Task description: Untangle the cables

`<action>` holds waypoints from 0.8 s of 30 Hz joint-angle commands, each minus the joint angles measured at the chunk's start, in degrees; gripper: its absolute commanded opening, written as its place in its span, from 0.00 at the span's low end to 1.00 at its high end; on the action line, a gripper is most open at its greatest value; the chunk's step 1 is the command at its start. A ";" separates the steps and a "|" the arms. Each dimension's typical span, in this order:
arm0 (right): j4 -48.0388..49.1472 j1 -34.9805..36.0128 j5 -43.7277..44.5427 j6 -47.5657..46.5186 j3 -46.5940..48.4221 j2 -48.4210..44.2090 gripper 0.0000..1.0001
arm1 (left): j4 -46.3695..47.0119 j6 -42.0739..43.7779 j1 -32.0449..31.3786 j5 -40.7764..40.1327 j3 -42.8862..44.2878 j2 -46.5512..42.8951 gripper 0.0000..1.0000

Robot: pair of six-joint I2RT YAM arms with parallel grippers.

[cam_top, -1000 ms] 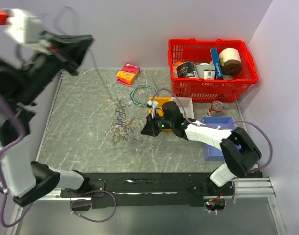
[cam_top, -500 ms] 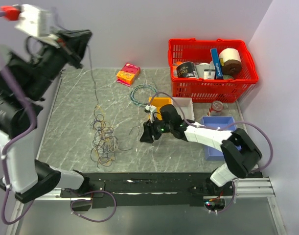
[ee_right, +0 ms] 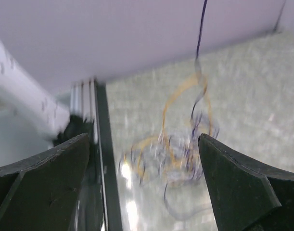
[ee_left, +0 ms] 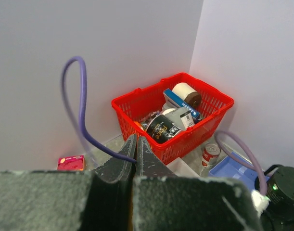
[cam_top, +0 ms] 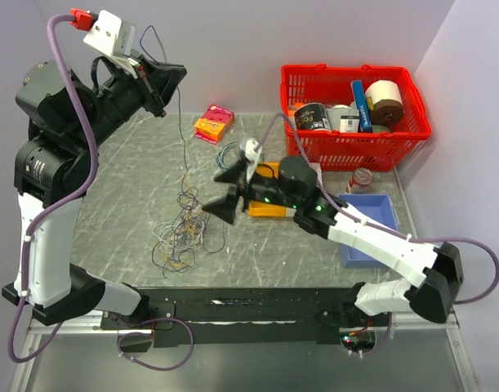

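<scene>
The cables [cam_top: 182,230] are a loose tangle of thin yellow, orange, white and dark strands, its lower part heaped on the grey tabletop [cam_top: 118,188] left of centre, with one dark strand running straight up to the raised left claw [cam_top: 169,96].

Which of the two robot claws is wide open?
The right gripper, black fingers spread wide near the tangled bunch of thin coloured cables. The left gripper is pinched shut, one strand hanging from it.

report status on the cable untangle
Left tool shut, raised, holding up one strand of the cables. Right tool open, empty, beside them. Nothing in between.
</scene>
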 commanded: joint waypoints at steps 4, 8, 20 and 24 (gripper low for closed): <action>-1.31 1.22 10.75 7.66 14.26 12.49 1.00 | 3.59 -2.41 0.01 1.32 0.01 0.63 0.01; -1.83 2.01 9.07 10.74 18.66 18.55 0.92 | 3.68 -1.89 -0.08 0.70 -0.08 0.81 0.01; -0.70 1.84 10.83 11.54 13.58 23.40 0.00 | 3.42 -2.68 0.01 -7.80 5.36 0.63 0.01; -0.16 1.40 9.60 12.24 8.13 25.42 0.00 | 3.86 -0.14 0.01 -13.53 13.88 1.25 0.01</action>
